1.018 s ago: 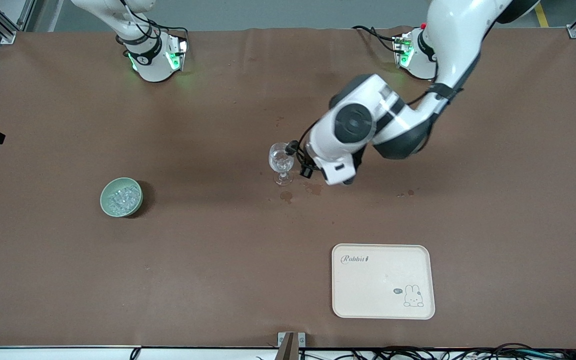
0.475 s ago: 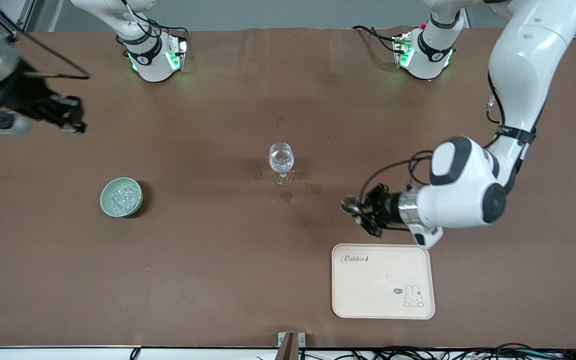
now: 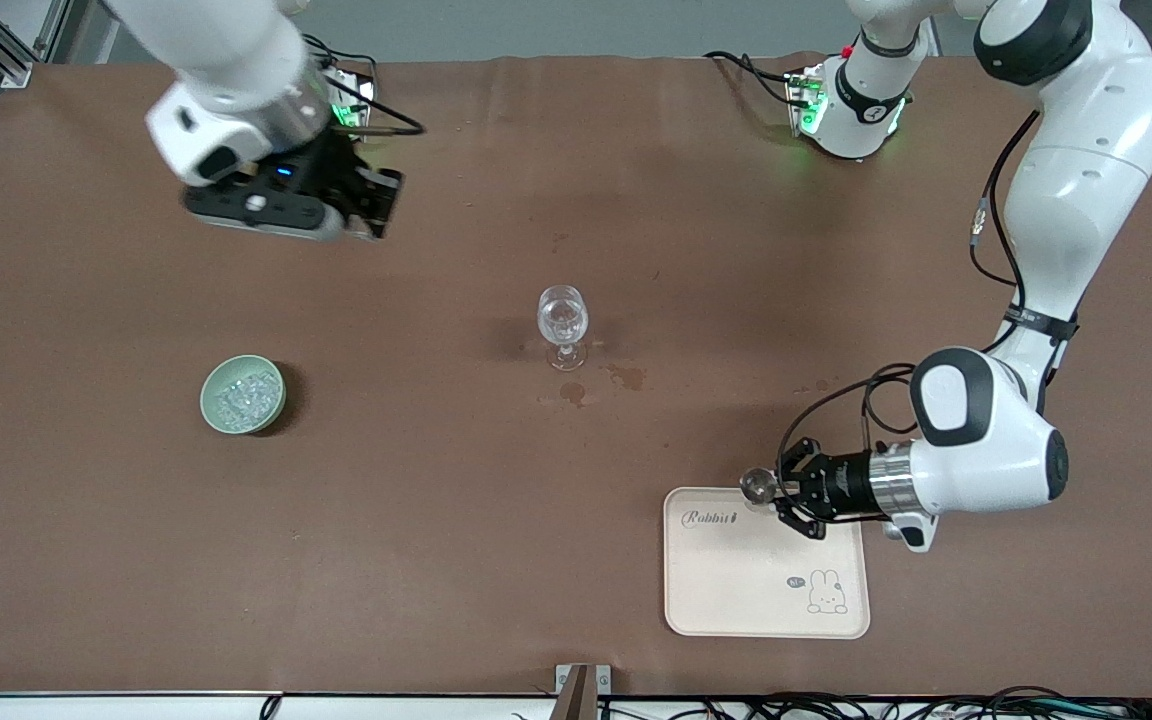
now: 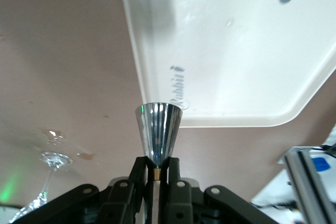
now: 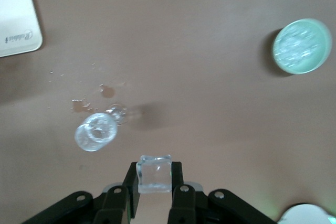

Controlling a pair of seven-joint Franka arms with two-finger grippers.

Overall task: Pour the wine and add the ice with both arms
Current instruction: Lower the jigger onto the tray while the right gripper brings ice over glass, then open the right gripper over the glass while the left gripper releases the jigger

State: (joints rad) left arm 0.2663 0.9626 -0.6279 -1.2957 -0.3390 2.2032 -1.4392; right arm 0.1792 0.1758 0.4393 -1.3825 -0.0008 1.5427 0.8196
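A clear wine glass (image 3: 562, 318) stands upright mid-table; I cannot tell whether it holds wine. It also shows in the right wrist view (image 5: 96, 130). A pale green bowl (image 3: 243, 394) of ice cubes sits toward the right arm's end. My right gripper (image 3: 379, 205) is in the air over bare cloth between its base and the glass, shut on one clear ice cube (image 5: 154, 174). My left gripper (image 3: 784, 491) is shut on the stem of a small shiny metal cup (image 3: 759, 486), held at a slant over the cream tray's (image 3: 766, 600) edge. The cup also shows in the left wrist view (image 4: 159, 129).
Dark wet stains (image 3: 626, 377) mark the brown cloth beside the glass, nearer to the front camera. The cream tray with a rabbit print lies near the front edge, toward the left arm's end. Both arm bases stand along the table's back edge.
The left gripper left the wine glass and carried the metal cup to the tray's edge. The right arm swung in from its end of the table toward the middle.
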